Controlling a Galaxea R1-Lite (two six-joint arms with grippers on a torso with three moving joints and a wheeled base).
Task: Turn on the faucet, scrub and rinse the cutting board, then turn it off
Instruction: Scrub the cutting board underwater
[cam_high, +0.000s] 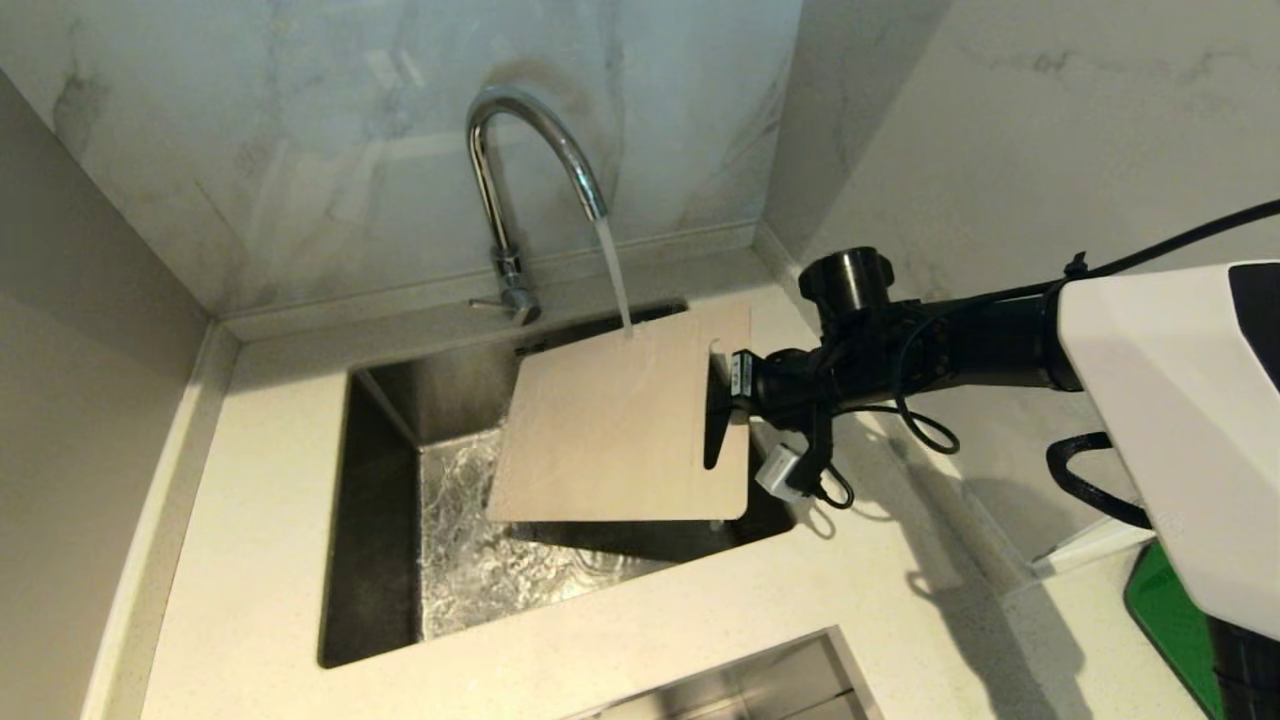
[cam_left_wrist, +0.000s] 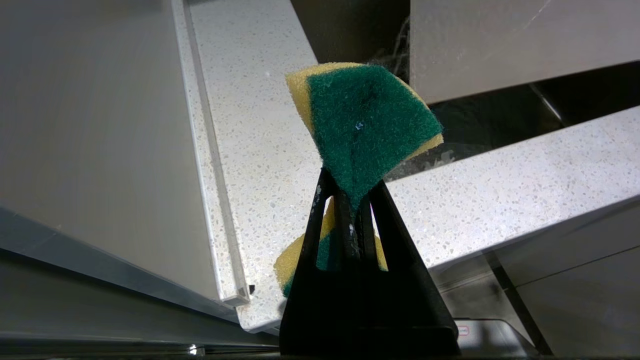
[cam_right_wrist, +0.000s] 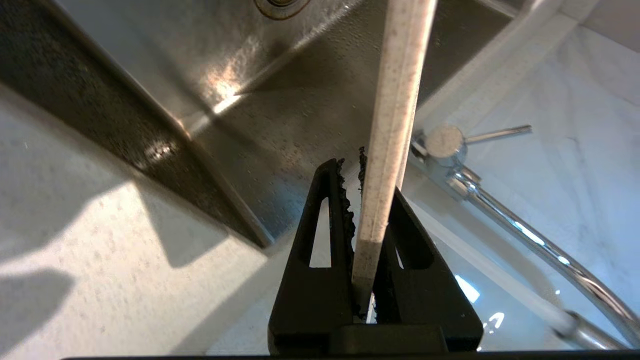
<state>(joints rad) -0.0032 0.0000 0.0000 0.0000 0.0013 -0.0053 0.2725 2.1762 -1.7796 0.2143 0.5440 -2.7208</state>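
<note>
The cutting board (cam_high: 620, 420) hangs tilted over the sink (cam_high: 380, 560), its far edge under the faucet (cam_high: 520, 170) and its slotted handle end toward the robot's right. Water (cam_high: 612, 275) runs from the spout and strikes the board near that far edge, then sheets down the face and spills off the low corner into the basin, where the bottom is rippled with it. The faucet's lever (cam_high: 490, 300) sticks out sideways at the base.

The right gripper (cam_high: 725, 395) holds the board by the handle end. In the right wrist view its fingers (cam_right_wrist: 327, 220) are clenched on the thin edge of the board (cam_right_wrist: 390, 130), one on each face.

The left gripper (cam_left_wrist: 350, 200) is out of the head view; its wrist camera shows it beside the bench (cam_left_wrist: 260, 140), fingers (cam_left_wrist: 312, 230) pinched tight on a green and yellow sponge (cam_left_wrist: 360, 120), folded by the squeeze.

The step in hand looks like rinsing. To do it well, the board's slope should stay so that the run-off falls inside the sink and not onto the bench. Sliding the board under the stream would let the water reach the handle end and both near corners. The grip is narrow and at one end of a wet board, so slow wrist turns seem wise. The other face probably needs its turn before the lever is closed.
</note>
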